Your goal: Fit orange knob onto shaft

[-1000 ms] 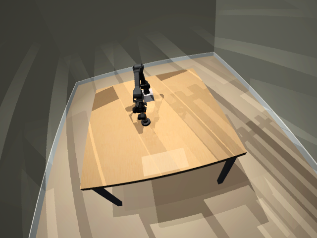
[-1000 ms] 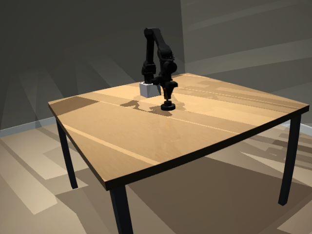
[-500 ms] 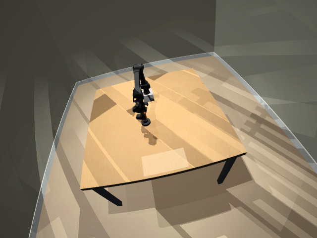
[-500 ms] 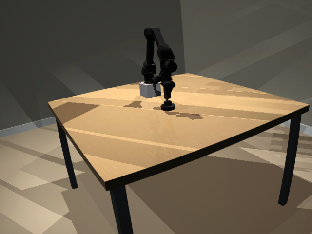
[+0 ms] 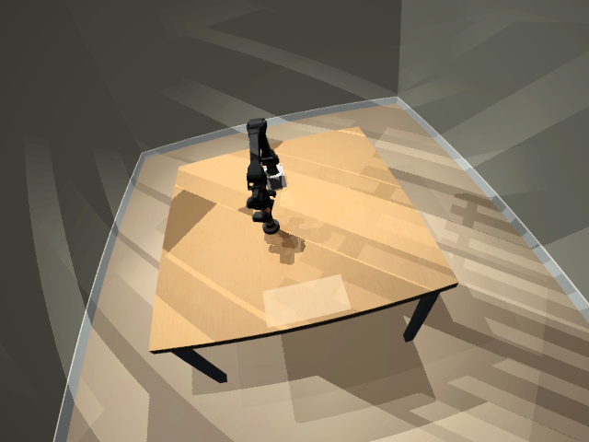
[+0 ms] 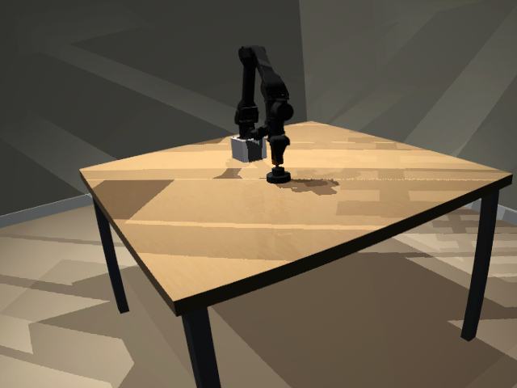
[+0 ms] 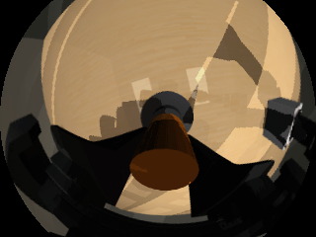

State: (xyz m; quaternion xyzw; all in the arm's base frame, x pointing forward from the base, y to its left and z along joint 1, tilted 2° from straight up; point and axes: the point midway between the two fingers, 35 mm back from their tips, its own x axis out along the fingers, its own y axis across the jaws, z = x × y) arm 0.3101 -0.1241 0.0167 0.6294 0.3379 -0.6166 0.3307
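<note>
The orange knob (image 6: 275, 161) (image 7: 164, 169) is upright between the fingers, its wide end facing the wrist camera. My gripper (image 5: 269, 214) (image 6: 277, 160) (image 7: 166, 134) is shut on it and points down, right above the round pedestal. The dark round pedestal (image 5: 271, 229) (image 6: 278, 178) (image 7: 149, 113) stands on the table, with a smaller raised hub in its middle. In the exterior view a narrow gap with a thin piece, perhaps the shaft, shows between knob and hub. The knob's hole and the flats of hole and shaft are hidden.
The wooden table (image 5: 213, 295) (image 6: 208, 246) bears a pale box-shaped block (image 5: 276, 180) (image 6: 239, 149) (image 7: 278, 115) by the arm's base, behind the pedestal. Shadows and light patches cross the table top, and a pale rectangle (image 5: 304, 302) lies near its front edge.
</note>
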